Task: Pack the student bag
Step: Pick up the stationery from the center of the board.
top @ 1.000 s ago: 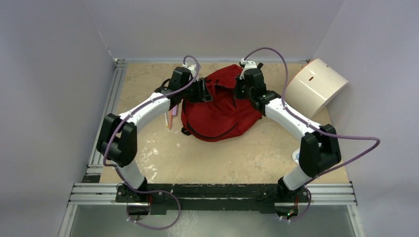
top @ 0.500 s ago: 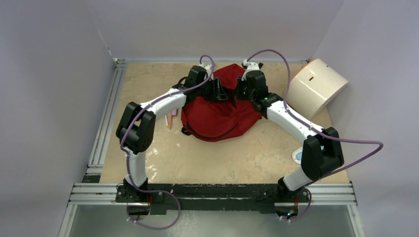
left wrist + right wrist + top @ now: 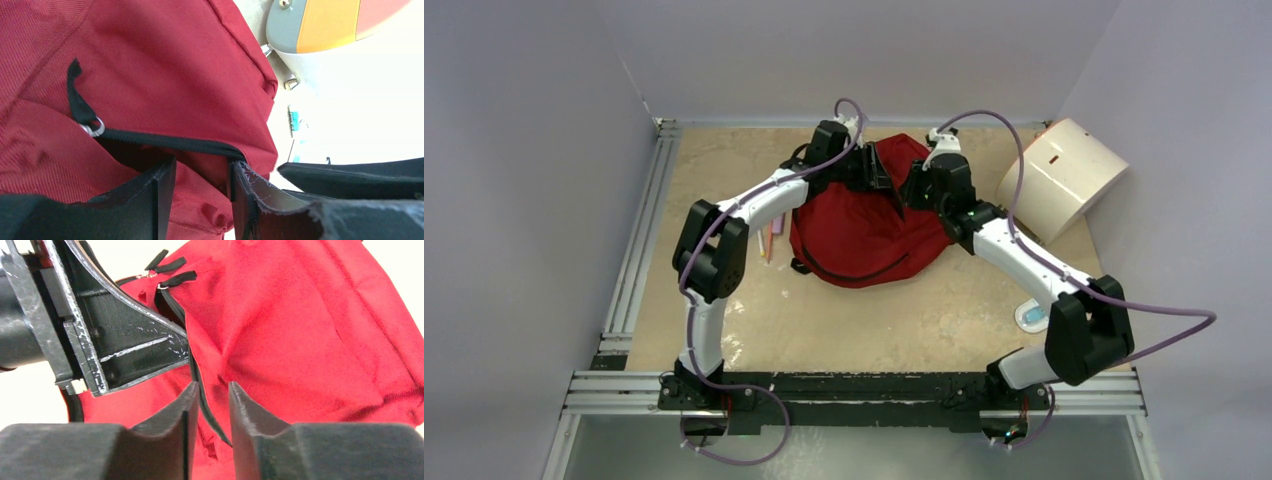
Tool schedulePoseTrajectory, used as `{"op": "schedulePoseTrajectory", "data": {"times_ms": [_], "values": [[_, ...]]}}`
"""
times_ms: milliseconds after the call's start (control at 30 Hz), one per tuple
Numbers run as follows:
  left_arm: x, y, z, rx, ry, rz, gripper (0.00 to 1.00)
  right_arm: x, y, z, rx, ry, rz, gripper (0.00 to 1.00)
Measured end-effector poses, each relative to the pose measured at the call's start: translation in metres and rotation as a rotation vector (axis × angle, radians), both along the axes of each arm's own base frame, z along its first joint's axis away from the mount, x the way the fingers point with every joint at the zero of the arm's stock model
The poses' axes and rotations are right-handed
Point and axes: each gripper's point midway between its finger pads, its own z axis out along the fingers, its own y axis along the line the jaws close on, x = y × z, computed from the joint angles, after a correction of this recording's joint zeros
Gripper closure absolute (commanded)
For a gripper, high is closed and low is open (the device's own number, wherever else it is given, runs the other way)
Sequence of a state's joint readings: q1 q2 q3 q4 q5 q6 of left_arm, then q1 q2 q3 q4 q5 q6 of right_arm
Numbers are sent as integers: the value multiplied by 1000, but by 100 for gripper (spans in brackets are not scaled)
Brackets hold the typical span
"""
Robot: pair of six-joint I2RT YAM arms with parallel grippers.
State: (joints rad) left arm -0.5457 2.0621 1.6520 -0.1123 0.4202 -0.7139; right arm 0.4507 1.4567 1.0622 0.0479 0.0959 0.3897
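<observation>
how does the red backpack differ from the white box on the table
The student bag is dark red, soft and crumpled, with black zippers; the white box is pale, rigid and smoothly rounded. The bag lies mid-table between both arms, with the left pincer and right pincer at its top; the box stands at the far right, apart from both arms. The bag looks larger. Both rest on the tan table.

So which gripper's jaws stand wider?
The left gripper, with red fabric of the student bag filling its gap; the right gripper is narrower, straddling a black zip edge.
</observation>
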Motion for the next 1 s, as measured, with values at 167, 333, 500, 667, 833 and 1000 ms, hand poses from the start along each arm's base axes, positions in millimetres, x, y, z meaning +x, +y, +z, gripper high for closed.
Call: {"op": "schedulePoseTrajectory", "data": {"times_ms": [167,333,500,667,833,1000], "values": [[0,1,-1,0,2,-1,60,-3,-22,15,28,-37,-132,36],[-2,0,-1,0,3,-13,59,-6,-77,19,75,-48,-394,16],[-4,1,-3,10,4,-27,60,-26,-146,8,73,-43,-708,9],[-8,2,-8,21,24,-37,60,-55,-210,2,81,-65,-932,11],[-10,0,-10,23,40,-53,60,-79,-271,-9,72,-71,-1119,11],[-12,0,-13,37,47,-73,60,-91,-306,-26,41,-37,-1219,12]]}}
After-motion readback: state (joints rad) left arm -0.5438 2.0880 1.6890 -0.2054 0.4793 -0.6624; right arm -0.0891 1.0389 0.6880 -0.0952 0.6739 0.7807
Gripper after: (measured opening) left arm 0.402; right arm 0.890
